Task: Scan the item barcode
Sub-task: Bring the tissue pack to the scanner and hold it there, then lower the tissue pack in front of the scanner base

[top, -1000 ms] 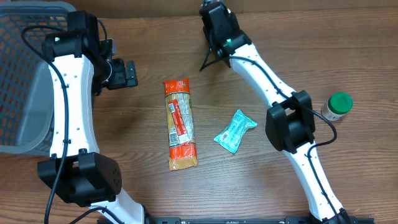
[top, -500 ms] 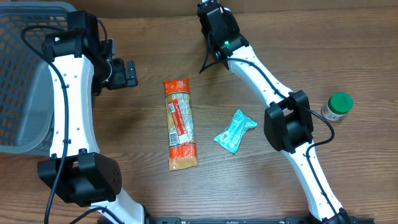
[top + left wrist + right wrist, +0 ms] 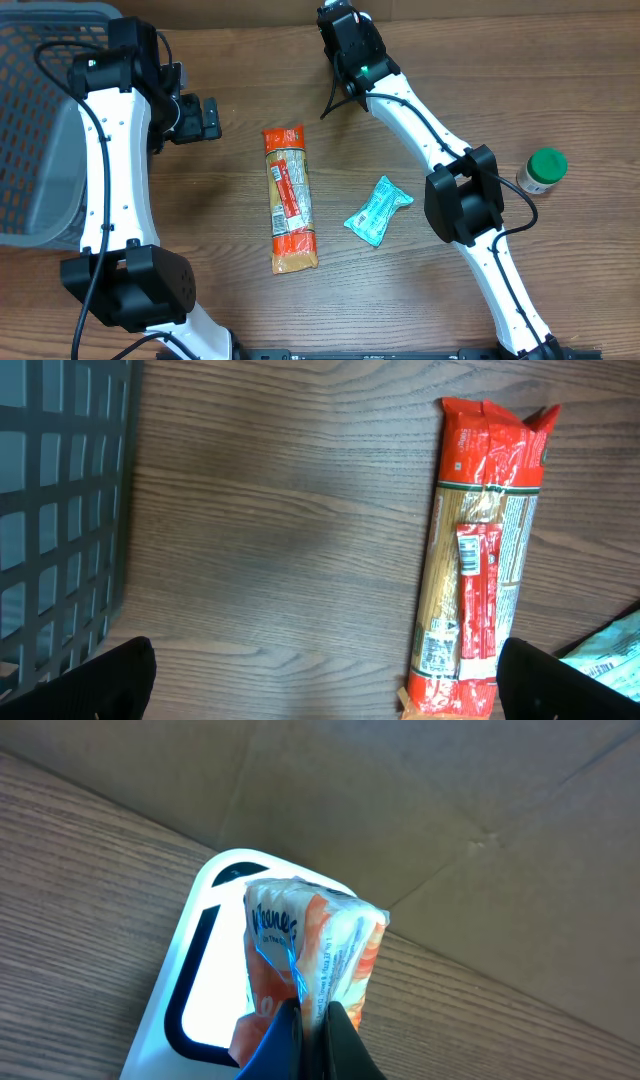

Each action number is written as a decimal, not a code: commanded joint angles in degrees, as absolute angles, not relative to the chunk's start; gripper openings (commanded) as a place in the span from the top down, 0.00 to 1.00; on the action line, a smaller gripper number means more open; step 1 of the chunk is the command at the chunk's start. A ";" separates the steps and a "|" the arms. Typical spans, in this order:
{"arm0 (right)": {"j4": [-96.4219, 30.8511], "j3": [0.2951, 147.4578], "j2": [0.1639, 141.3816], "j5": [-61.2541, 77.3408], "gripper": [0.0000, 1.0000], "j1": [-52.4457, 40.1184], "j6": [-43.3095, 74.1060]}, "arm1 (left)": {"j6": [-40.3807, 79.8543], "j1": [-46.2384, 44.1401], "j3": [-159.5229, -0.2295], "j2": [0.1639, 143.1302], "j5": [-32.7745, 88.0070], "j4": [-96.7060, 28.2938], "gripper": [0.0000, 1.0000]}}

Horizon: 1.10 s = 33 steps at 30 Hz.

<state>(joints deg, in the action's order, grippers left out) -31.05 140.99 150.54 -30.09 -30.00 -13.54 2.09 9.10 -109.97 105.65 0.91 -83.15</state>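
The wooden worktop (image 3: 400, 310) fills the overhead view, with a dark mesh basket (image 3: 40, 120) at its far left corner and a brown cardboard wall (image 3: 450, 820) along its far edge. The left arm reaches up beside the basket, and its left hand (image 3: 212, 118) hangs over bare wood with its fingers spread wide and nothing between them. Just right of that hand, near the middle of the worktop, a long packet of spaghetti (image 3: 288, 198) in orange and clear wrap lies flat, its length running from the far side to the near side. At the far edge, close to the cardboard, a white scanner (image 3: 222, 990) with a black rounded outline lies on the wood. A crumpled teal snack wrapper (image 3: 377, 211) lies right of the spaghetti, apart from it. A small bottle with a green cap (image 3: 541, 170) stands well off to the right. The right hand (image 3: 305, 1035) has its fingers pressed together, pinching an orange-and-white plastic-wrapped packet (image 3: 310, 945), which sits over the scanner.
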 commanded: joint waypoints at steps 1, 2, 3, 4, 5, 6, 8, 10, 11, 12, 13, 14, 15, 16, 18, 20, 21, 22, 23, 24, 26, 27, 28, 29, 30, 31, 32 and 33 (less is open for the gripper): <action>-30.89 141.18 150.52 -28.77 0.96 -29.93 -13.10 | 1.26 8.95 -111.02 104.22 1.30 -83.26 0.00; -30.68 141.05 150.52 -28.67 0.96 -29.93 -13.10 | 1.26 8.95 -111.02 104.22 1.30 -83.26 0.00; -30.68 141.03 150.52 -28.64 0.96 -29.89 -13.10 | 1.26 8.95 -111.02 104.22 1.32 -83.26 0.00; -30.72 141.01 150.52 -28.64 0.96 -29.89 -13.10 | 1.26 8.95 -111.02 104.22 1.32 -83.29 0.00; -30.79 140.99 150.52 -28.67 0.96 -29.85 -13.10 | 1.26 8.97 -111.02 104.22 1.32 -83.26 0.00; -31.00 140.97 150.52 -28.67 0.96 -29.82 -13.10 | 1.26 8.97 -111.02 104.22 1.30 -83.29 0.00; -31.35 140.97 150.52 -28.64 0.96 -29.82 -13.10 | 1.26 8.97 -111.02 104.22 1.32 -83.26 0.00; -31.57 140.94 150.56 -28.64 0.96 -29.80 -13.10 | 1.26 8.95 -111.02 104.22 1.32 -83.26 0.00; -31.62 140.94 150.56 -28.64 0.96 -29.78 -13.08 | 1.26 8.95 -111.02 104.22 1.30 -83.26 0.00; -31.62 140.94 150.56 -28.64 0.96 -29.78 -13.08 | 1.26 8.95 -111.02 104.22 1.32 -83.29 0.00; -31.59 140.94 150.56 -28.64 0.96 -29.78 -13.08 | 1.26 8.97 -111.02 104.22 1.32 -83.26 0.00; -31.59 140.94 150.56 -28.64 0.96 -29.76 -13.04 | 1.26 8.97 -111.02 104.22 1.32 -83.29 0.00; -31.59 140.94 150.56 -28.64 0.96 -29.78 -12.60 | 1.26 8.97 -111.02 104.22 1.32 -83.26 0.00; -31.59 140.94 150.56 -28.64 0.96 -29.76 -12.12 | 1.26 8.97 -111.02 104.22 1.30 -83.26 0.00; -31.64 140.94 150.56 -28.62 0.96 -29.76 -11.99 | 1.26 8.97 -111.02 104.22 1.30 -83.26 0.00; -31.62 140.94 150.56 -28.62 0.96 -29.69 -11.99 | 1.26 8.95 -111.02 104.22 1.30 -83.26 0.00; -31.59 140.94 150.56 -28.62 0.96 -29.61 -11.99 | 1.26 8.95 -111.02 104.22 1.32 -83.26 0.00; -31.57 140.94 150.56 -28.64 0.96 -29.52 -11.73 | 1.23 8.95 -111.02 104.22 1.32 -83.26 0.00; -31.55 140.97 150.56 -28.67 0.96 -29.43 -11.22 | 1.26 8.97 -111.02 104.22 1.30 -83.26 0.00; -31.57 141.01 150.52 -29.04 0.96 -29.21 -10.24 | 1.26 8.97 -111.02 104.22 1.30 -83.26 0.00; -31.79 141.21 149.82 -29.93 0.96 -28.99 -8.10 | 1.26 8.97 -111.02 104.22 1.32 -83.26 0.00; -32.03 141.25 149.21 -29.95 0.96 -28.86 -6.90 | 1.26 8.97 -111.02 104.22 1.30 -83.26 0.00; -32.49 141.25 148.24 -29.89 0.96 -28.82 -4.95 | 1.26 8.97 -111.02 104.22 1.30 -83.26 0.00; -33.34 141.25 147.11 -29.61 0.96 -28.80 -3.05 | 1.26 8.97 -111.02 104.22 1.30 -83.26 0.00; -34.35 141.25 145.97 -28.71 0.96 -28.75 -1.67 | 1.26 8.97 -111.02 104.22 1.30 -83.26 0.00; -35.70 141.25 144.73 -27.16 0.96 -28.71 -0.30 | 1.23 8.97 -111.02 104.22 1.32 -83.26 0.00; -37.47 141.25 143.35 -24.75 0.96 -28.56 1.65 | 1.23 8.95 -111.02 104.22 1.32 -83.26 0.00; -38.81 141.25 142.41 -22.79 0.96 -28.40 3.22 | 1.26 8.95 -111.02 104.22 1.32 -83.26 0.00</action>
<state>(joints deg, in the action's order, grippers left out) -37.32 140.99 149.01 -27.46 -29.02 -3.88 2.09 9.10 -109.97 105.65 0.91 -83.18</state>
